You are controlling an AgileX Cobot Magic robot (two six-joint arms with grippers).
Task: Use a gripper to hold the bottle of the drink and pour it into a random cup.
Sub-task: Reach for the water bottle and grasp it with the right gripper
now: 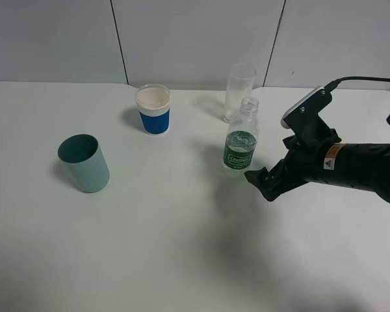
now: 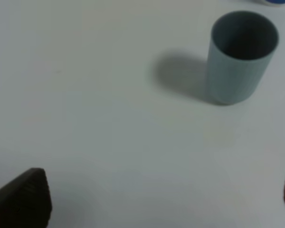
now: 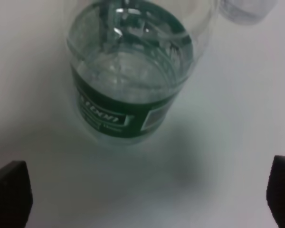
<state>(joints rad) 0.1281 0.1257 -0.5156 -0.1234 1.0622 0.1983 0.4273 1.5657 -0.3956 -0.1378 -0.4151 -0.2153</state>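
Observation:
The bottle of the drink (image 1: 241, 140) stands upright and uncapped on the white table, clear with a dark green label. The clear cup (image 1: 238, 91) stands just behind it. My right gripper (image 1: 260, 183) is low beside the bottle, on its right and near side, not touching it. In the right wrist view the bottle (image 3: 128, 80) fills the frame ahead, with the fingertips (image 3: 9, 197) wide apart at both edges, so the gripper (image 3: 145, 194) is open and empty. My left gripper (image 2: 156, 202) is open over bare table and does not show in the exterior view.
A blue-and-white paper cup (image 1: 153, 108) stands at the back middle. A teal plastic cup (image 1: 84, 162) stands at the left; it also shows in the left wrist view (image 2: 240, 57). The table (image 1: 169, 260) is white, with a grey wall behind.

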